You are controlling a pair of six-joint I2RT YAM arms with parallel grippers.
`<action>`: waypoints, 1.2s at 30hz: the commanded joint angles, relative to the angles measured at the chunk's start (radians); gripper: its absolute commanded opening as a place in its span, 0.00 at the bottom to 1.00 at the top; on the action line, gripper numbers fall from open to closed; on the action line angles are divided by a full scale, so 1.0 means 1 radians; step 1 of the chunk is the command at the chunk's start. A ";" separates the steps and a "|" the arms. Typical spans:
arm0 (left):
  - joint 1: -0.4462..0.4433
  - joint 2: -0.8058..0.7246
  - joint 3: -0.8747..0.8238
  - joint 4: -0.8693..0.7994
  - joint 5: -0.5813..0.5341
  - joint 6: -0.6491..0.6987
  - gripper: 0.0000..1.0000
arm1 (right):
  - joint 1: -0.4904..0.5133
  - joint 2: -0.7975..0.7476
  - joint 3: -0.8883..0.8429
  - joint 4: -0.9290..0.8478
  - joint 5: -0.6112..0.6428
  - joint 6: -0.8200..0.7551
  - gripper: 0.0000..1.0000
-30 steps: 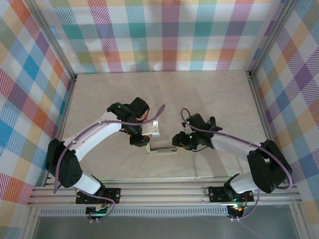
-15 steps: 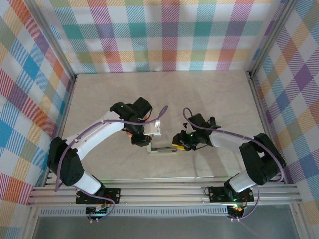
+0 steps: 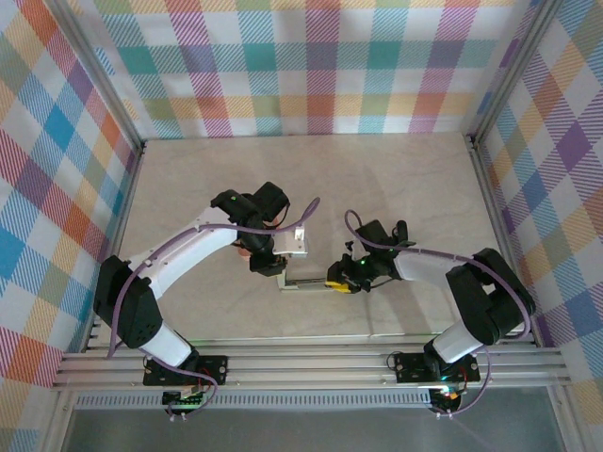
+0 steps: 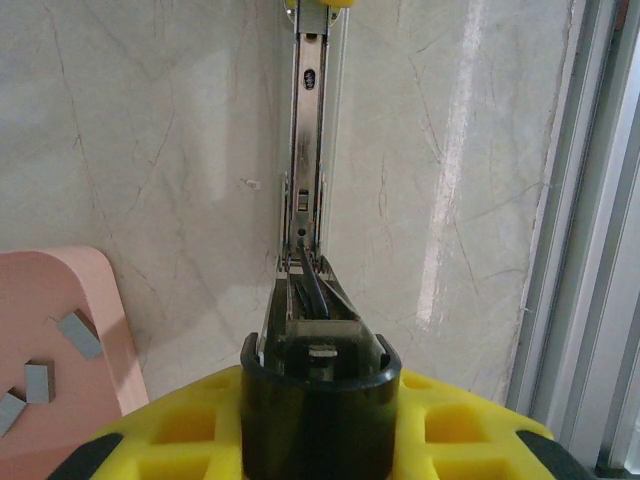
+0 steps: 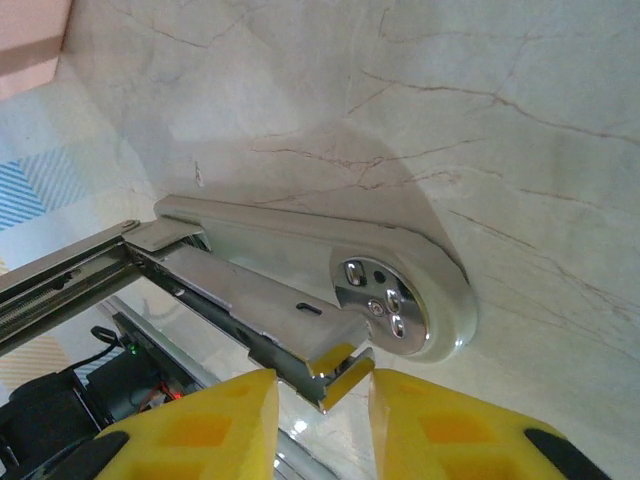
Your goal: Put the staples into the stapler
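Note:
The stapler (image 3: 306,282) lies opened out on the table between both arms. In the left wrist view, my left gripper (image 4: 320,405) is shut on the black end of the stapler's raised top cover (image 4: 318,400), and the metal magazine (image 4: 307,150) runs away from it. My right gripper (image 5: 322,405) is open, with its yellow fingers (image 5: 215,425) on either side of the magazine's front tip (image 5: 335,365) and a gap on each side. The white base with its chrome anvil (image 5: 385,300) lies just beyond. Three grey staples (image 4: 78,335) rest on a salmon-pink tray (image 4: 75,290).
An aluminium rail (image 4: 585,200) borders the table on the near side. Plaid walls (image 3: 311,66) enclose the marble tabletop (image 3: 396,188) on three sides. The pink tray sits under the left arm (image 3: 188,245), close beside the stapler.
My right gripper has moved left and down to the stapler's front end, now straddling the magazine tip. The left gripper has kept its hold and barely shifted.

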 commanded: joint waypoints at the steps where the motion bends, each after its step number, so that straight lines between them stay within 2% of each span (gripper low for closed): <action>1: -0.013 0.026 0.006 -0.002 -0.016 0.025 0.21 | 0.000 0.018 -0.002 0.031 -0.027 -0.021 0.28; 8: -0.015 0.032 0.010 0.005 0.024 0.039 0.21 | 0.000 0.027 -0.004 0.023 -0.010 -0.035 0.24; 11: -0.016 0.035 0.012 0.000 0.016 0.039 0.21 | -0.001 -0.011 -0.004 0.019 0.010 -0.040 0.37; 12: -0.016 0.035 0.011 -0.001 0.014 0.039 0.21 | -0.001 -0.022 0.002 0.003 0.015 -0.048 0.38; 18: -0.021 0.036 0.011 -0.006 0.002 0.042 0.22 | -0.004 -0.029 0.013 -0.044 0.017 -0.074 0.37; 27: -0.024 0.035 0.008 -0.002 0.007 0.042 0.22 | -0.003 -0.006 0.012 -0.032 0.015 -0.072 0.29; 36: -0.026 0.033 0.007 -0.006 0.013 0.048 0.22 | -0.015 -0.009 0.031 -0.050 0.011 -0.093 0.33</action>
